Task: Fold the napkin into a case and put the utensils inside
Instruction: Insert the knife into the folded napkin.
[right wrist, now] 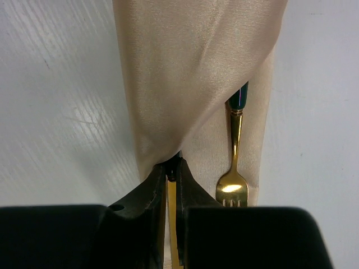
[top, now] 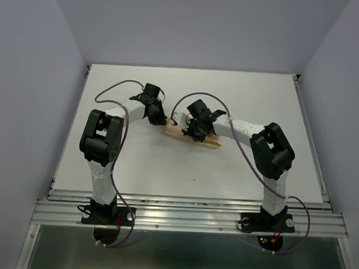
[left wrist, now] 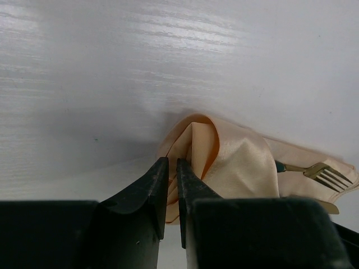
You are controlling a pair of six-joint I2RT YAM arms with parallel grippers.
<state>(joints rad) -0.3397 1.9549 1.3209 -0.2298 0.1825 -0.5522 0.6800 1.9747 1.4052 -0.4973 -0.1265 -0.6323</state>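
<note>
The peach-orange napkin [top: 172, 133] lies mid-table as a narrow folded case [right wrist: 190, 67]. My left gripper [left wrist: 172, 161] is at its left end, shut on a raised upper layer of the napkin [left wrist: 241, 162], so the cloth arches open there. A gold fork [right wrist: 233, 188] rests on the lower layer, its dark handle tucked under the flap; it also shows in the left wrist view as the fork [left wrist: 325, 175]. My right gripper [right wrist: 173, 165] is shut on a second slim gold utensil [right wrist: 172, 224], whose dark end goes under the cloth's edge.
Purple cables [top: 119, 86] loop from both arms over the white table [top: 260, 96]. Grey walls stand on three sides, and an aluminium rail [top: 187, 216] runs along the near edge.
</note>
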